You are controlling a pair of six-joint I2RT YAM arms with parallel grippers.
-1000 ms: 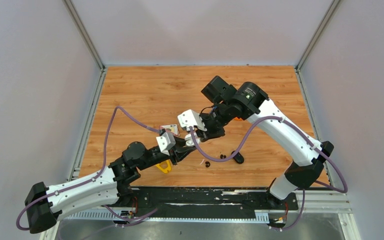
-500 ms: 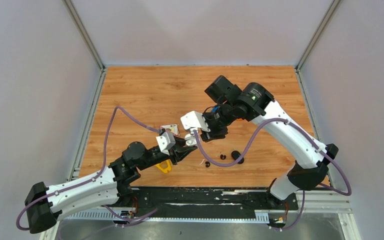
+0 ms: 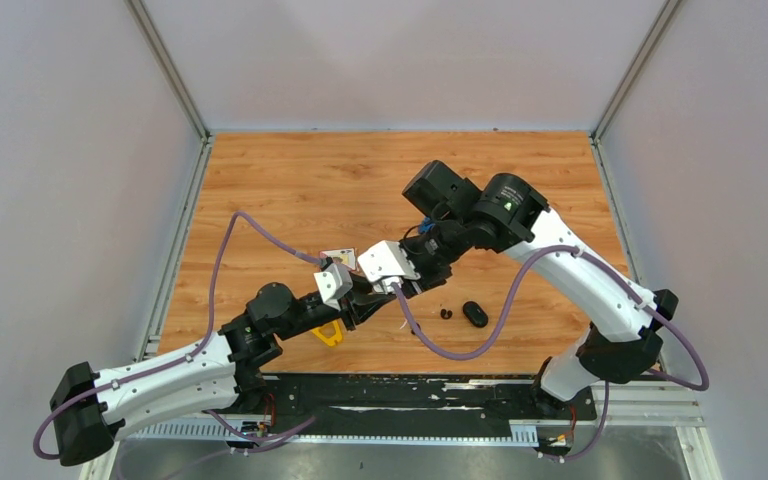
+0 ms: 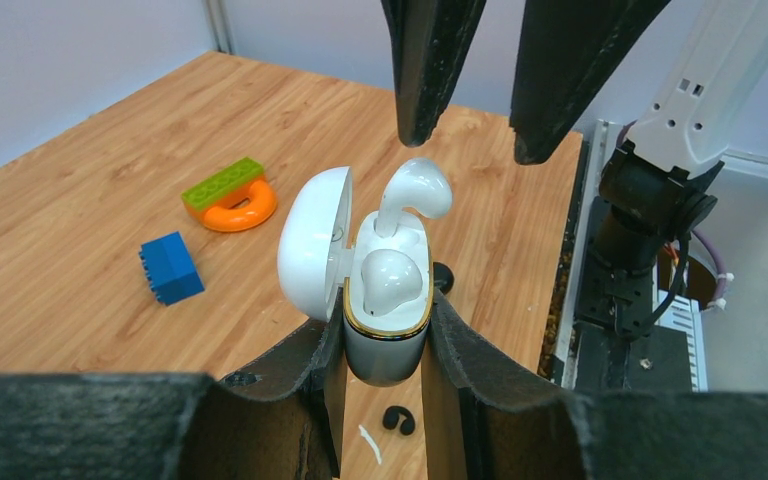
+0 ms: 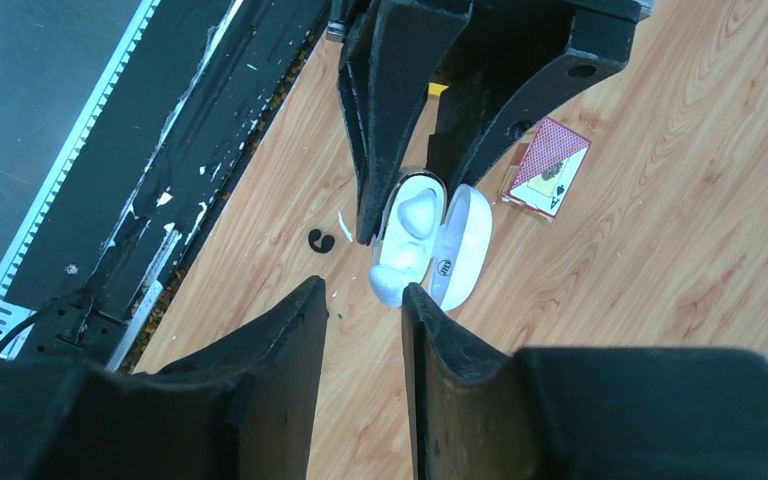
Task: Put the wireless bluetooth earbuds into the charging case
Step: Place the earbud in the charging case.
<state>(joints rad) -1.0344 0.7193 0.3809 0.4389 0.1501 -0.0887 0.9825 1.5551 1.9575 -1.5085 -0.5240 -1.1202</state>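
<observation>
Left wrist view: left tool [image 4: 385, 325] clamps the open charging case [image 4: 388, 358]; at 12 o'clock, right tool [image 4: 472, 140] hangs parted and empty above a white earbud [image 4: 415, 190] standing half-seated.

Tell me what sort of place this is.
Probably a lab robot test cell: a wood-grain table boxed in by grey panels, a left arm and right arm bolted at its near edge, and a blue toy block as a prop.

The glossy oval charging case [image 4: 385, 348] is white with a gold rim and grey base; its stemmed earbuds [image 4: 392, 278] are white. The rounded bud [image 4: 397, 420] is black, the wood-grain table [image 4: 80, 170] orange-brown, the studded block [image 4: 170, 268] blue, the card pack [image 5: 550, 165] red-patterned
</observation>
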